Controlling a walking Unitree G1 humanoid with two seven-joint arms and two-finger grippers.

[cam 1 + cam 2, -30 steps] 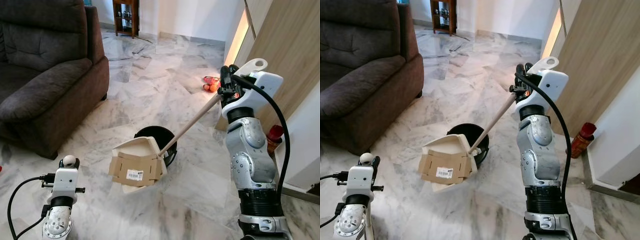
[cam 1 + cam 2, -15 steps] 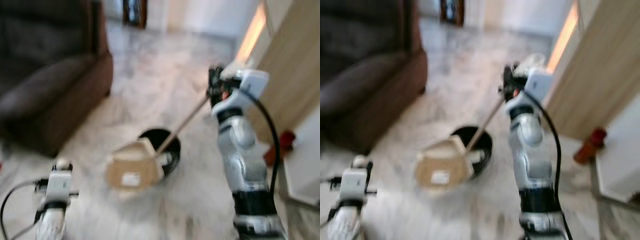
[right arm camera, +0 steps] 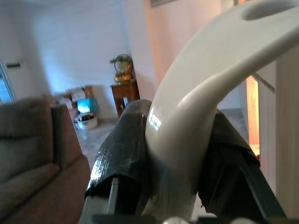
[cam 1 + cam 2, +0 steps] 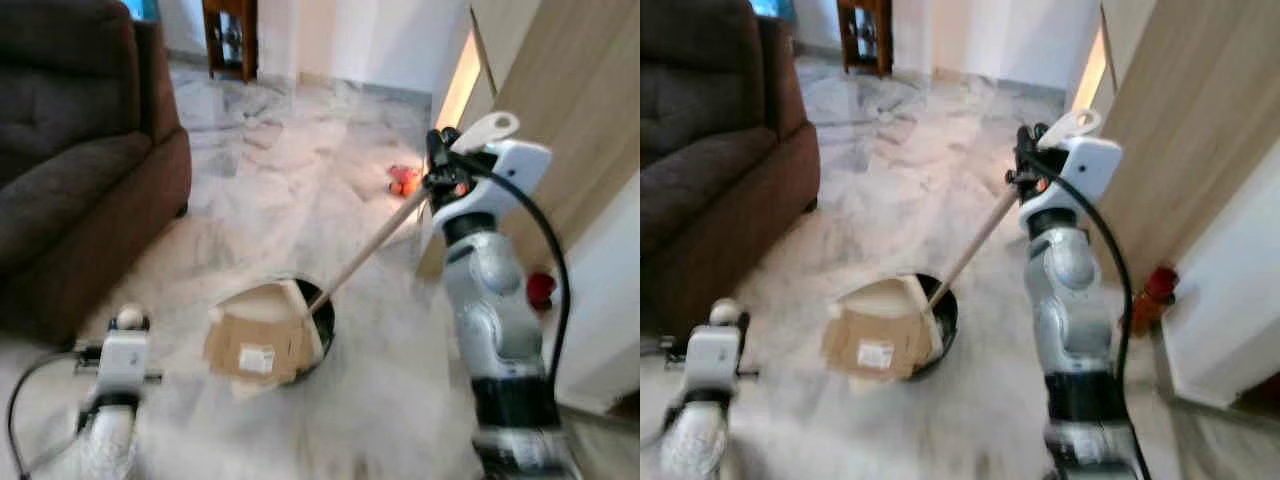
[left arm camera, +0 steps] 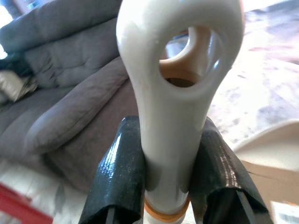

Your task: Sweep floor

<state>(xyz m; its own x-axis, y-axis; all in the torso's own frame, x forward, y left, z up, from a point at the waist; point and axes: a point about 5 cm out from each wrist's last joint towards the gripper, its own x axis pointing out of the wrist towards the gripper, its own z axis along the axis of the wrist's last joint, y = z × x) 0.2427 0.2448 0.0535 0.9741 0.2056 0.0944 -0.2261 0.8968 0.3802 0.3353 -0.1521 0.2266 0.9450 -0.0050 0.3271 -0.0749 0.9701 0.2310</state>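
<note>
Now we hold two handles. Our right gripper (image 4: 440,165) is clamped on the top of the dustpan handle (image 4: 365,250), which slopes down and away to the dustpan (image 4: 262,310) held above the marble floor (image 4: 290,170). A flattened cardboard box (image 4: 255,350) lies across the pan's mouth, with a black bin (image 4: 322,325) just below. Our left gripper (image 5: 163,182) is closed around a cream broom handle (image 5: 180,88), low at our left, near the brown sofa (image 4: 70,170).

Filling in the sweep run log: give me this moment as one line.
right pincer: shut on dustpan handle | dustpan: holds cardboard, over black bin | left pincer: shut on broom handle
</note>
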